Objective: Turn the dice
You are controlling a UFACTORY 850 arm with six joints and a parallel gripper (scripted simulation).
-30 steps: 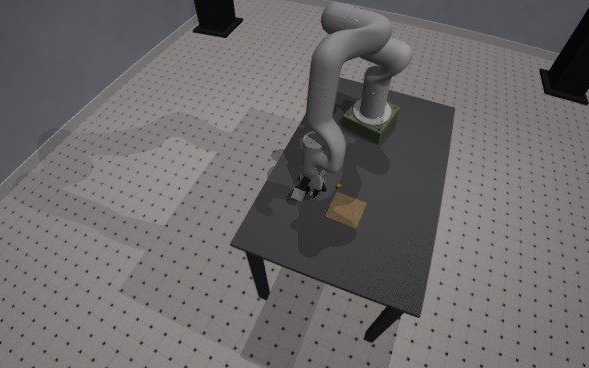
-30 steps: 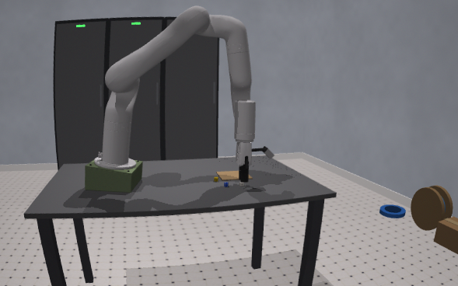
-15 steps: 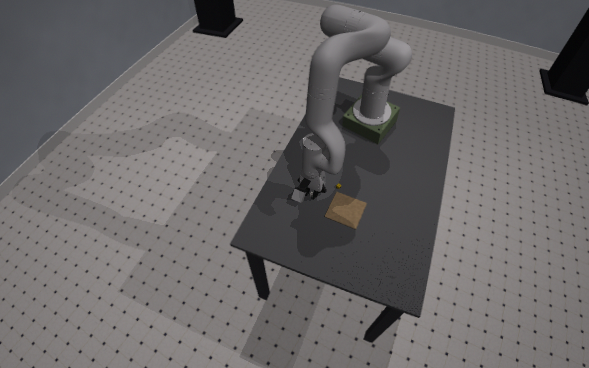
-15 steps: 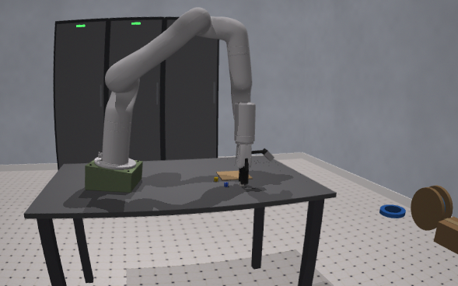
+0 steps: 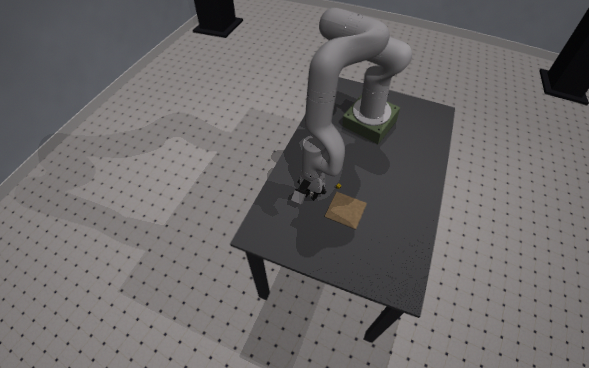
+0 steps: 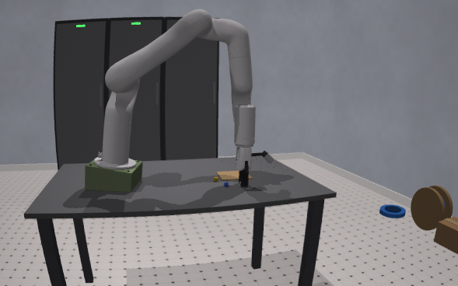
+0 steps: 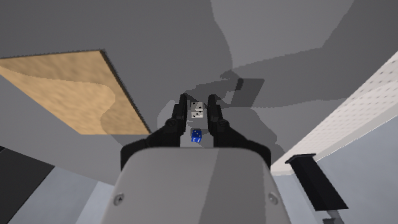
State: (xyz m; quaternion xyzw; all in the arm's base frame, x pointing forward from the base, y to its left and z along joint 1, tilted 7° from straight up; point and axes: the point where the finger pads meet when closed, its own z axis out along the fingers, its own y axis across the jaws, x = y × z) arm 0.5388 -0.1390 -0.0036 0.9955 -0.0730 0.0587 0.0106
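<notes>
In the wrist view, the white die is seen between the fingertips of the partly released pincer, with gaps on both sides; nothing is grasped. The blue die is seen just beside it, off the mat. In the exterior view, both pincer and blue die are placed nearer the bench's near long edge than the mat, and the yellow die is seen just off the mat.

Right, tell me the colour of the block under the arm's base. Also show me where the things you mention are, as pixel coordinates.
Olive green [image 5: 362, 128] [image 6: 106, 179]; the exterior view shows it best.
</notes>
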